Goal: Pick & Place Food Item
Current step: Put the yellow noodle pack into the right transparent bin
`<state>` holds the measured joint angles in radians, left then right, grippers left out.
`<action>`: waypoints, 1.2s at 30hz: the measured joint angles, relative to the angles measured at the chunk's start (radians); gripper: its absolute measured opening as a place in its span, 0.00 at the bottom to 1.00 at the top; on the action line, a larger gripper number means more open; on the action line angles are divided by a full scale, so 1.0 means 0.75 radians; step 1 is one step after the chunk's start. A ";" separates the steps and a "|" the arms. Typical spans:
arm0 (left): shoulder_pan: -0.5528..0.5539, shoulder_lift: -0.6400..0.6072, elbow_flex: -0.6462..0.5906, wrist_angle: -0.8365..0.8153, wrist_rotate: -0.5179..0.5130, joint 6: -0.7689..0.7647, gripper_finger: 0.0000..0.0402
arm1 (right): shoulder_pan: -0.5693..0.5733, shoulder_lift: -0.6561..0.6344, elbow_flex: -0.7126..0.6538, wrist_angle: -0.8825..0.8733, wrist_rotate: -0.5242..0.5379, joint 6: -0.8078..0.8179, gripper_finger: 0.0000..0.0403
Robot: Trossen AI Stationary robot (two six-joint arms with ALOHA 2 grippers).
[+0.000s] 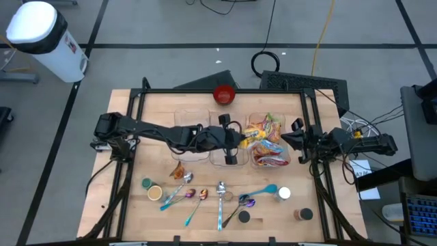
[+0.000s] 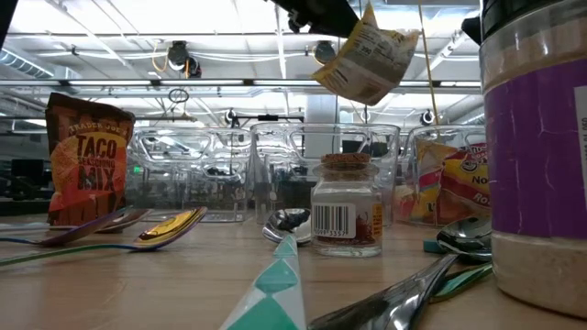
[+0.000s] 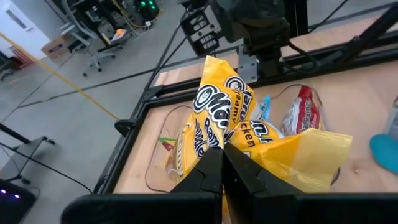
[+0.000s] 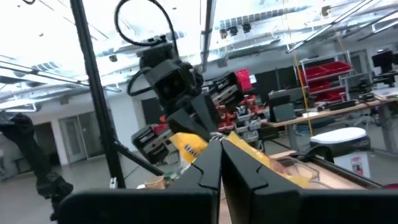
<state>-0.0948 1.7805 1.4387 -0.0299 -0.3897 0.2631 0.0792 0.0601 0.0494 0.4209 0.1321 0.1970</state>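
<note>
While our left gripper (image 1: 239,140) pinches the crinkly yellow snack packet (image 3: 249,140) and our right gripper (image 1: 295,140) waits shut, we should hold it out over the clear plastic tubs for the right gripper to open and take it.

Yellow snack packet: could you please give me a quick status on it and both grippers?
Left gripper shut on yellow snack packet, lifted above the clear bins. Right gripper shut, empty, waiting at the right-hand bin. Nothing in the way.
</note>
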 joint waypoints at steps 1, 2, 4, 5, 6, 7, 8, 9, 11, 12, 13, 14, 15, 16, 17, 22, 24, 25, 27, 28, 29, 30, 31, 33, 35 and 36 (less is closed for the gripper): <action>0.000 0.000 0.000 -0.001 0.000 0.018 0.01 | 0.000 0.001 0.000 0.000 -0.002 0.000 0.00; 0.000 0.000 0.000 -0.004 0.000 0.043 0.01 | 0.000 0.001 0.000 0.007 -0.002 0.003 0.00; -0.004 0.000 0.000 -0.012 -0.004 0.115 0.01 | 0.001 0.013 0.000 0.047 -0.002 0.021 0.00; -0.007 0.000 0.000 -0.017 -0.015 0.162 0.01 | 0.001 0.022 0.000 0.062 -0.001 0.031 0.00; -0.009 0.000 0.000 -0.019 -0.039 0.213 0.01 | 0.001 0.033 0.000 0.077 0.000 0.037 0.00; -0.014 0.000 0.000 -0.019 -0.067 0.264 0.01 | 0.001 0.048 0.000 0.094 0.002 0.039 0.00; -0.018 0.000 0.000 -0.018 -0.103 0.308 0.01 | 0.001 0.064 0.000 0.110 0.002 0.039 0.01; -0.021 0.000 0.000 -0.017 -0.139 0.346 0.01 | 0.001 0.083 0.000 0.121 0.003 0.040 0.02; -0.025 0.000 0.000 -0.017 -0.189 0.385 0.01 | 0.001 0.126 0.000 0.124 0.010 0.040 0.06; -0.026 0.000 0.000 -0.017 -0.200 0.388 0.01 | 0.001 0.154 0.000 0.127 0.032 0.044 0.09; -0.026 0.000 0.000 -0.017 -0.204 0.385 0.01 | 0.001 0.184 0.000 0.135 0.057 0.061 0.12; -0.025 0.000 0.000 -0.017 -0.204 0.380 0.01 | 0.001 0.214 0.000 0.143 0.077 0.086 0.16; -0.023 0.000 0.000 -0.017 -0.205 0.379 0.01 | 0.001 0.250 0.000 0.158 0.099 0.109 0.21; -0.022 0.000 0.000 -0.017 -0.205 0.378 0.01 | 0.001 0.287 0.000 0.178 0.115 0.132 0.26; -0.023 0.000 0.000 -0.017 -0.205 0.376 0.01 | 0.001 0.325 0.000 0.203 0.135 0.154 0.32; -0.023 0.000 0.000 -0.016 -0.204 0.353 0.01 | 0.001 0.535 0.001 0.394 0.149 0.240 0.57; -0.023 0.000 0.000 -0.016 -0.204 0.349 0.01 | 0.001 0.614 0.014 0.461 0.176 0.251 0.64; -0.023 0.000 0.000 -0.016 -0.204 0.348 0.01 | 0.000 0.651 0.027 0.484 0.181 0.251 0.66; -0.023 0.000 0.000 -0.016 -0.203 0.340 0.01 | 0.000 0.720 0.052 0.491 0.183 0.243 0.69; -0.022 0.000 0.000 -0.016 -0.203 0.339 0.01 | 0.000 0.753 0.068 0.481 0.181 0.238 0.70; -0.022 0.000 0.000 -0.016 -0.203 0.338 0.01 | 0.000 0.788 0.089 0.483 0.178 0.233 0.71; -0.022 0.000 0.000 -0.017 -0.203 0.338 0.01 | 0.000 0.818 0.110 0.503 0.179 0.227 0.71; -0.022 0.000 0.000 -0.017 -0.203 0.338 0.01 | 0.000 0.846 0.127 0.525 0.184 0.215 0.71; -0.022 0.000 0.000 -0.020 -0.203 0.334 0.01 | 0.000 0.897 0.152 0.565 0.207 0.196 0.70; -0.022 0.000 0.000 -0.025 -0.202 0.332 0.02 | -0.001 0.940 0.167 0.607 0.207 0.175 0.69; -0.022 0.000 0.000 -0.027 -0.202 0.330 0.02 | -0.001 0.958 0.177 0.636 0.206 0.168 0.68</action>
<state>-0.1116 1.7805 1.4387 -0.0500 -0.5413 0.5107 0.0784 0.7783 0.1819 0.8982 0.2867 0.3229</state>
